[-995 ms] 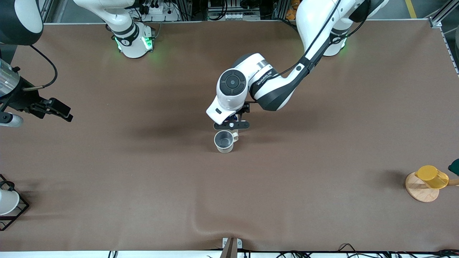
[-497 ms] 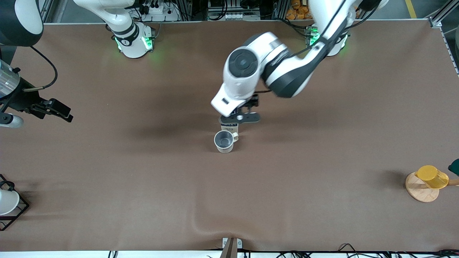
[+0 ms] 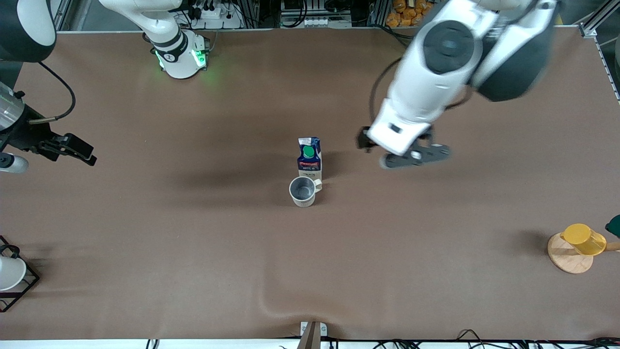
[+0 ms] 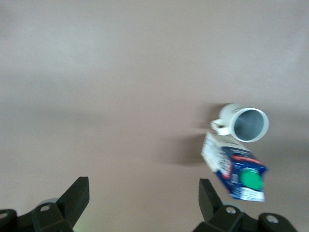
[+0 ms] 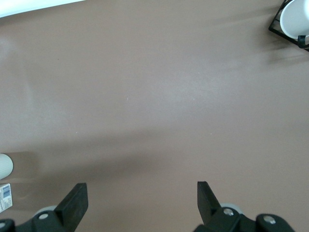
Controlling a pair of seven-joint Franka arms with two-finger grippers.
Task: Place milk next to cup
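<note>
The milk [image 3: 309, 156], a blue carton with a red band and green cap, stands upright on the table, right beside the cup [image 3: 303, 191] and farther from the front camera than it. The cup is a cream-white mug with a grey inside. My left gripper [image 3: 415, 157] is open and empty, up in the air over bare table toward the left arm's end from the milk. The left wrist view shows the milk [image 4: 236, 171] and the cup [image 4: 244, 123] off to one side of my open left gripper [image 4: 142, 198]. My right gripper [image 3: 85, 150] waits open and empty at the right arm's end; its wrist view shows the open right gripper [image 5: 140, 198] over bare table.
A yellow plastic cup [image 3: 583, 239] hangs on a wooden mug stand at the left arm's end, near the front. A white cup in a black wire frame [image 3: 10, 274] stands at the right arm's end and also shows in the right wrist view [image 5: 294, 19].
My left gripper has let go of the milk, risen and swung away toward the left arm's end. The milk stays standing beside the cup. The right arm has not moved.
</note>
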